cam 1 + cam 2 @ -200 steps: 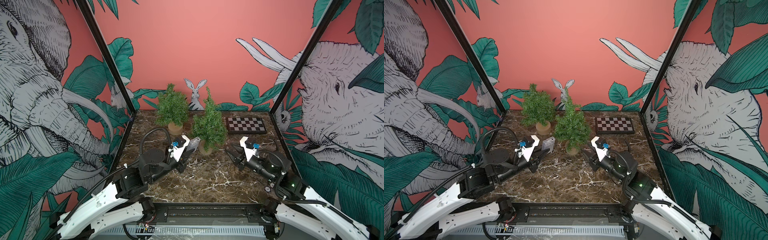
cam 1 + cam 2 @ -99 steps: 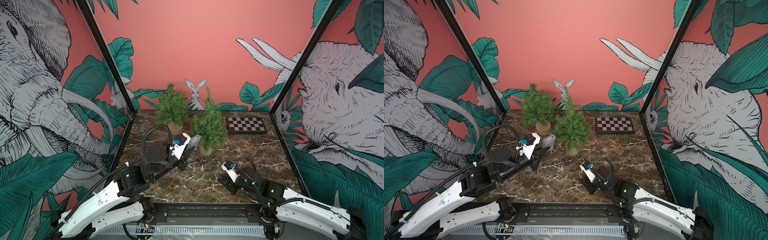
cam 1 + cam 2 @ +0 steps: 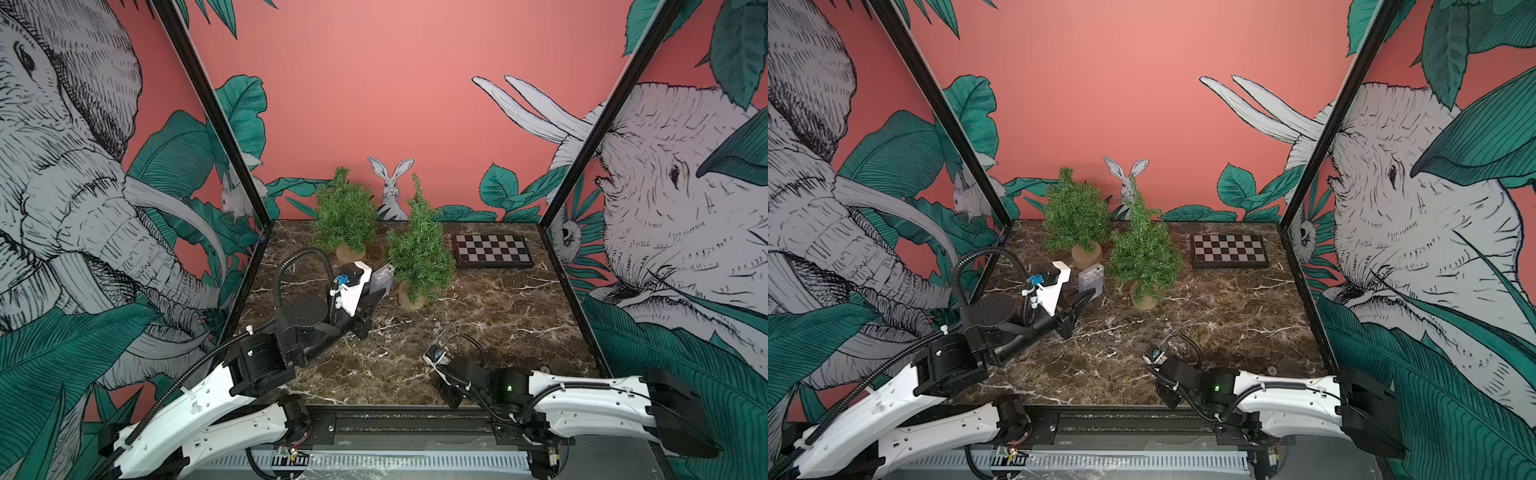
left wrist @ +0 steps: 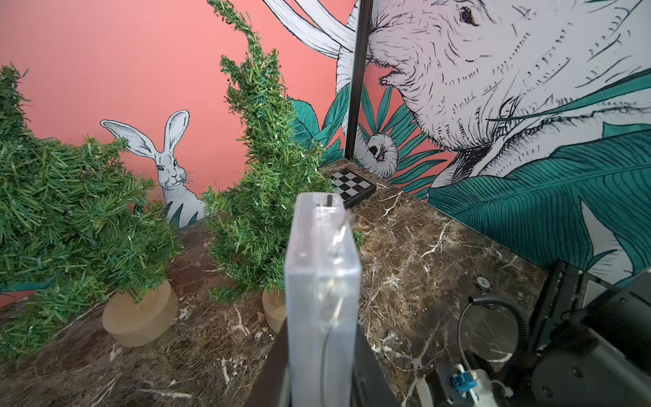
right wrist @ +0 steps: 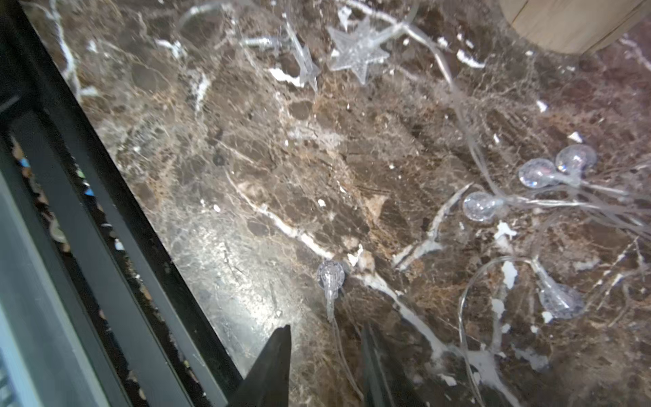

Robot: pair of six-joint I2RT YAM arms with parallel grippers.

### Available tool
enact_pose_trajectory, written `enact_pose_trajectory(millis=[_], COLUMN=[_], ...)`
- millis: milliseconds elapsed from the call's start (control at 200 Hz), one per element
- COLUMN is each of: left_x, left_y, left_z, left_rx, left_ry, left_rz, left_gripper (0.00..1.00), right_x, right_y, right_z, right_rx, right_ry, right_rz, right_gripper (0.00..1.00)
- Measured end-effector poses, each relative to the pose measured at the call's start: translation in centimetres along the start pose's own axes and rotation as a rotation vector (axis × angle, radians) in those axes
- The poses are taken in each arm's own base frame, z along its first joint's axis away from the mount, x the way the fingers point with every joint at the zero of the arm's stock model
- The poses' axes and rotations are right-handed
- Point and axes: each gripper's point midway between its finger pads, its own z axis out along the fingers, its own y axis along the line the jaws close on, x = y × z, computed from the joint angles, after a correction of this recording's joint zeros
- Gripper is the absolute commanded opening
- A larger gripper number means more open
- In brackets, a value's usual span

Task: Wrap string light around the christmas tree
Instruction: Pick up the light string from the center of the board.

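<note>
Left gripper (image 3: 376, 293) pinching clear battery box (image 3: 381, 279), up off table (image 3: 519, 303), just beside christmas tree (image 3: 419, 249) nearer front edge. String light (image 5: 482, 206) lies loose on table, between tree foot and front edge. Right gripper (image 5: 327, 334) low by front edge, jaws a bit apart, thin wire between them, not squeezed yet. Best: close just behind round bulb (image 5: 330, 275) so wire can't slip. Lift slowly; loops look tangled. Don't wiggle box.
</note>
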Motion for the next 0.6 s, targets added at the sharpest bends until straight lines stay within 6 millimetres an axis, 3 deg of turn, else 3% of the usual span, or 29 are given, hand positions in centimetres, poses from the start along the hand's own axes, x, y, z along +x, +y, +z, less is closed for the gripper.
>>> enact_pose_trajectory(millis=[170,600], left_x=[-0.3,-0.9], left_y=[0.1,0.2], left_z=[-0.3,-0.9], left_rx=[0.000,0.003], left_ry=[-0.015,-0.051], left_rz=[-0.019,-0.041], left_gripper=[0.00,0.00], right_x=[0.9,0.8], right_y=[0.1,0.2], right_z=[1.2,2.4], right_rx=[0.024,0.070], right_ry=[0.056,0.098], right_rz=[-0.018,-0.028], right_gripper=[0.37,0.32])
